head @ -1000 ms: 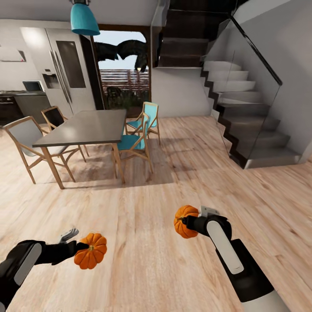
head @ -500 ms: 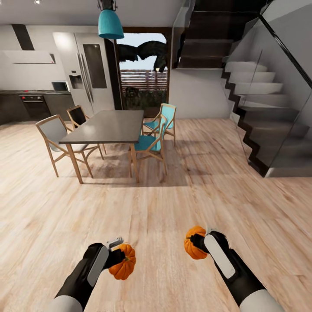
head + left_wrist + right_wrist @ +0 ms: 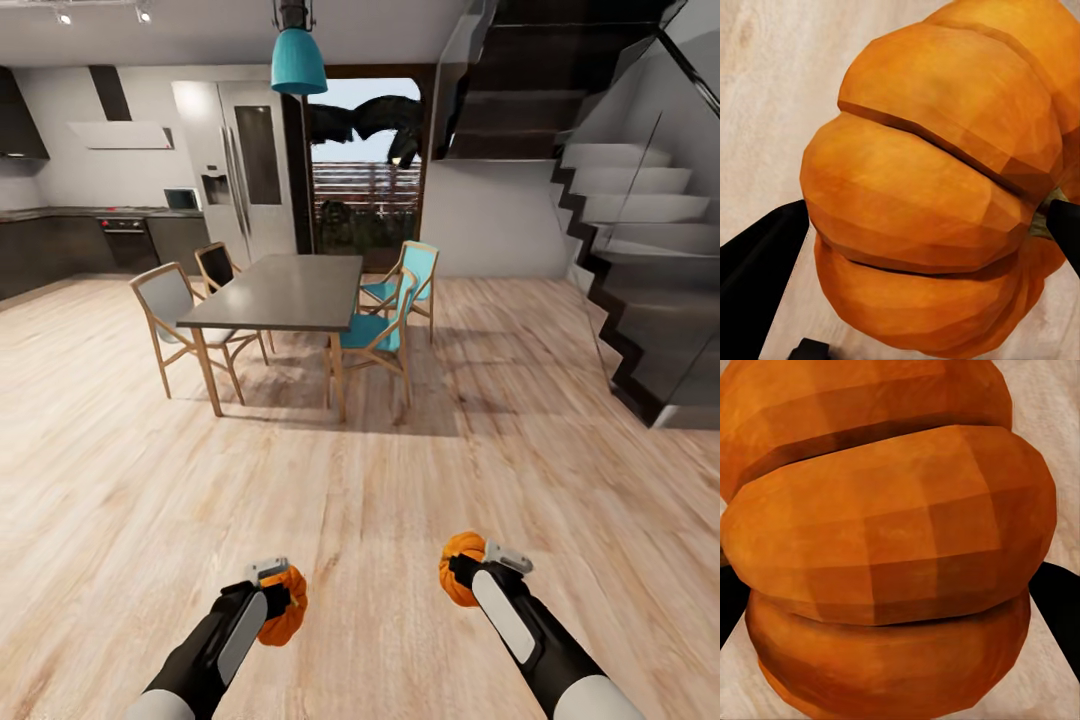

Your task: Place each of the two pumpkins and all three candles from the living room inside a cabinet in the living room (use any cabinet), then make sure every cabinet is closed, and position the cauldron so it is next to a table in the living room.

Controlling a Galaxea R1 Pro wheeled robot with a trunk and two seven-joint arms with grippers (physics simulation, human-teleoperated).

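The left gripper pinches one pumpkin between its fingers. The right gripper pinches the other pumpkin. Well ahead of both grippers stands a table with chairs.

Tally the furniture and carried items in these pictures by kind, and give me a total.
Small round orange ribbed pumpkins: 2, one in the left gripper at, one in the right gripper at
Grey-topped dining table with wooden legs: 1
Wooden-framed chairs: 4, with turquoise seats, grey, dark
Teal pendant lamp: 1
Total: 8
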